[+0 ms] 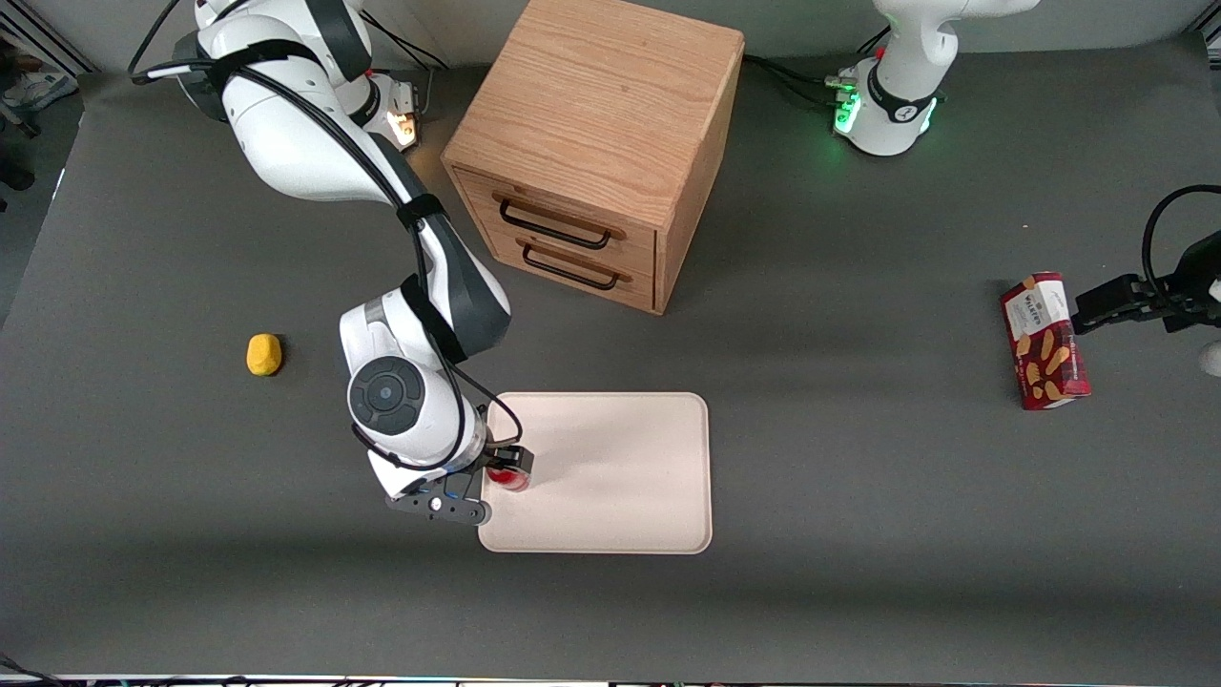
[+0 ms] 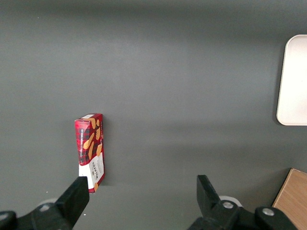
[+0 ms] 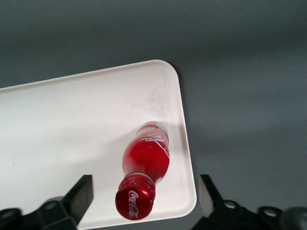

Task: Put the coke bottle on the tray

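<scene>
Grey table, tray [image 3: 72,120] — coke bottle [image 3: 144,165] stands there between the wide-spread gripper [image 3: 146,194] fingers, just released.

Even overhead light falls on the scene, sharp throughout. Soft shadows lie on the table [image 1: 858,534] beside the wooden cabinet [image 1: 596,143], and the gripper [image 3: 146,199] above the tray [image 3: 72,120] shades it.

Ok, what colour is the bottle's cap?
Red with white script, on the bottle between the open gripper fingers; right wrist view shows it best.
</scene>
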`<state>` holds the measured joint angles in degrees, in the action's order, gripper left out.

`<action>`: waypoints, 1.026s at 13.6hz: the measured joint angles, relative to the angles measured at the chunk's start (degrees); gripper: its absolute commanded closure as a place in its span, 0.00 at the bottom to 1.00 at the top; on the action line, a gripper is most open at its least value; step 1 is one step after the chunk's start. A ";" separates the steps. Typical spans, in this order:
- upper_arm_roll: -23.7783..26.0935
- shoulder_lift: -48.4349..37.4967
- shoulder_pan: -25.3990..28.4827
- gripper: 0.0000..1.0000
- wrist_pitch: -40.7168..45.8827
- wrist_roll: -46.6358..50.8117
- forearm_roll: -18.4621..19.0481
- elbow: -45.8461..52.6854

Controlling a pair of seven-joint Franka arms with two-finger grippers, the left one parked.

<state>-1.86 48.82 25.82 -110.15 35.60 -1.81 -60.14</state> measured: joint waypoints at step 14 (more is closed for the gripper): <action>-0.09 -18.24 -0.03 0.00 20.39 -0.03 0.00 1.02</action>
<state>-1.95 30.58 25.79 -89.76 35.57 -1.81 -59.12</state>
